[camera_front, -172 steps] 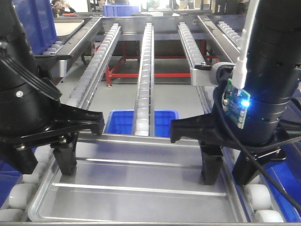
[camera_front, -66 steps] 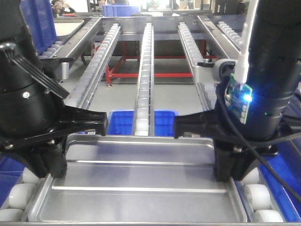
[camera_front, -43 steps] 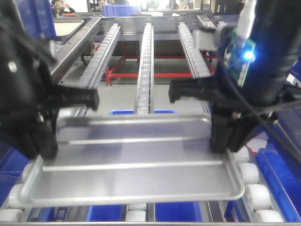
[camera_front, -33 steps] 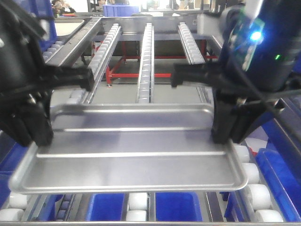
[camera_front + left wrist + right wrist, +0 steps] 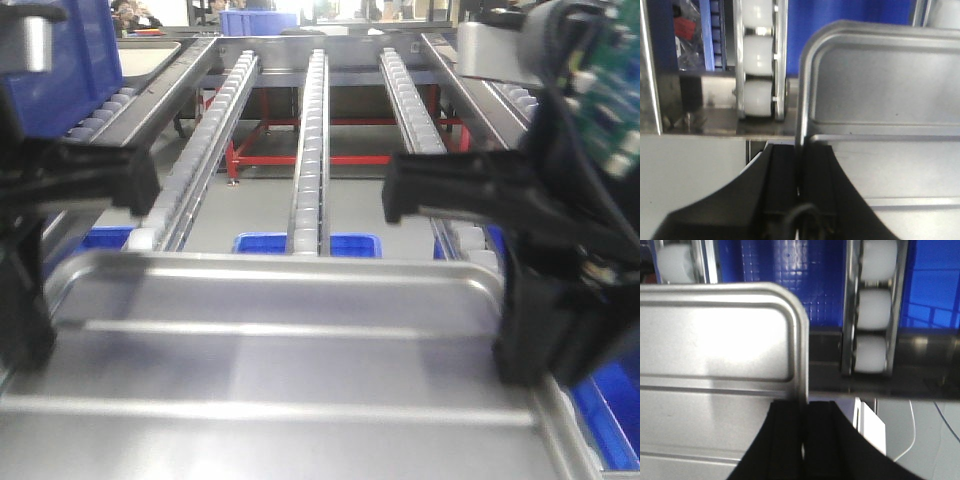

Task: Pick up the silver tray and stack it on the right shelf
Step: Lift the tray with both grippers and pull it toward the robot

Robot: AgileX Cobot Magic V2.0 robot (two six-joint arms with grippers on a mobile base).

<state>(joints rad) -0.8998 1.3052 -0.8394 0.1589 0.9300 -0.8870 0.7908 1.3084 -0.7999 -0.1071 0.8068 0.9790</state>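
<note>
Grip at side rims of silver tray [image 5: 280,370], clamped by left pincer [image 5: 799,161] and right pincer [image 5: 804,414]; stiff, slick, probably light metal

In the wrist views the tray [image 5: 880,95] runs out of frame at the side and bottom. Its rim vanishes where the left gripper [image 5: 799,190] and right gripper [image 5: 803,440] pinch it, and the rack [image 5: 872,307] shows only as a few rollers cropped at the top. In the front view both grippers are smeared dark shapes sliced by the side edges, their tips not to be made out, the tray's near rim and corners are cut off at the bottom, the bins [image 5: 305,245] sit mostly hidden behind tray and rack, and the figures [image 5: 130,12] far back are too small to tell.
</note>
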